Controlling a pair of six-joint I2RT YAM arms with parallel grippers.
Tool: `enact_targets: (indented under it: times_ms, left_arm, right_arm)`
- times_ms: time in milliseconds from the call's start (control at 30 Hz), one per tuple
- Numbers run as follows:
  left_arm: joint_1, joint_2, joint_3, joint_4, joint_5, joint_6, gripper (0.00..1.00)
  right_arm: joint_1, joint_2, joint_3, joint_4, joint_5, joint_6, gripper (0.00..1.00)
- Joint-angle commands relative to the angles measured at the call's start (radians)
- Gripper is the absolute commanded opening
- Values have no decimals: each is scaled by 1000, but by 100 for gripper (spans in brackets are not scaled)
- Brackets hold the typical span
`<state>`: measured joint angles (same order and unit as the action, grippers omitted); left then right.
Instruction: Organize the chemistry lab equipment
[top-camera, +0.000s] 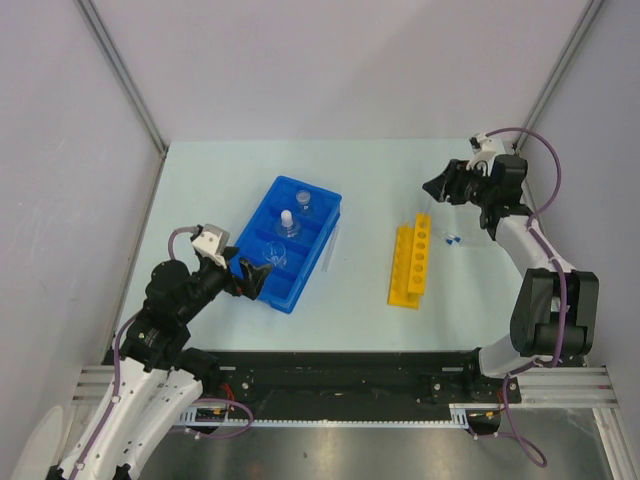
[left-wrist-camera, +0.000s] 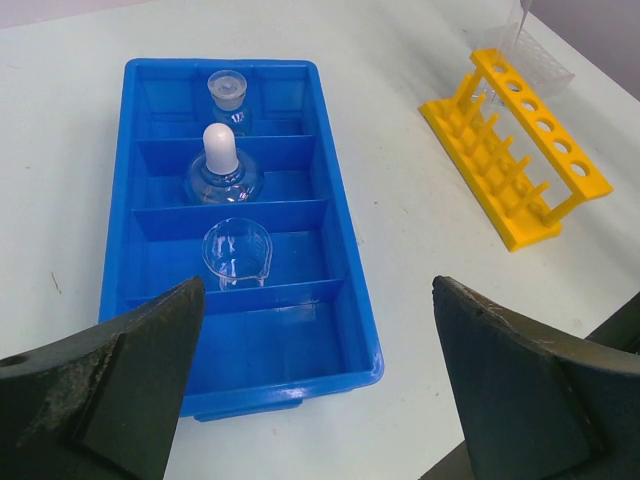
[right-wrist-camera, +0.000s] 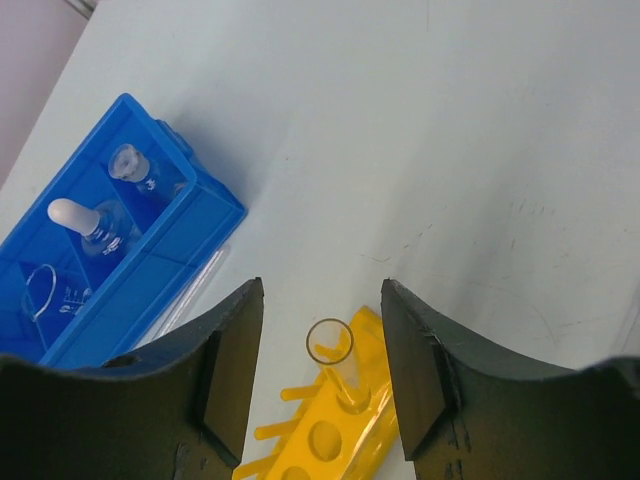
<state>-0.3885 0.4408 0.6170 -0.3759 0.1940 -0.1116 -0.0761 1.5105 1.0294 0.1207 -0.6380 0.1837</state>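
**Left gripper wide open, right half open; glassware sits in tray and rack.**
Low left in the top view, the left gripper (top-camera: 248, 275) gapes wide, holding nothing, at the near end of the tray (left-wrist-camera: 250, 395). In the tray a beaker (left-wrist-camera: 238, 255) and two stoppered flasks (left-wrist-camera: 222, 170) sit in separate compartments. A loose tube (top-camera: 332, 250) lies on the table (top-camera: 380, 170) just right of the tray. Right of centre stands the rack (top-camera: 410, 265). At its far end an upright tube (right-wrist-camera: 333, 360) stands in a hole, between the spread fingers of the right gripper (top-camera: 438, 188), which do not touch it. The glass is likely light, stiff, slick and breakable, so take it just under the rim, gently.

Two flasks (top-camera: 286, 222) and a beaker in tray (top-camera: 290, 287), tube (top-camera: 331, 250) lying between tray and rack (top-camera: 408, 270), droppers (top-camera: 453, 239) right of rack
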Motion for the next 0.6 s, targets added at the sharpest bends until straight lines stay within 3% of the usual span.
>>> enact_targets:
  times_ms: [0,367,567]
  left_arm:
    - [4,6,0,29,12,50,100]
    - [4,4,0,29,12,50,100]
    - [4,4,0,29,12,50,100]
  right_arm:
    - [36,10,86,-116,93,-111,55]
    - [73,45,139,-222,188,-178,48]
    - [97,36,143,-231,190,-182,34]
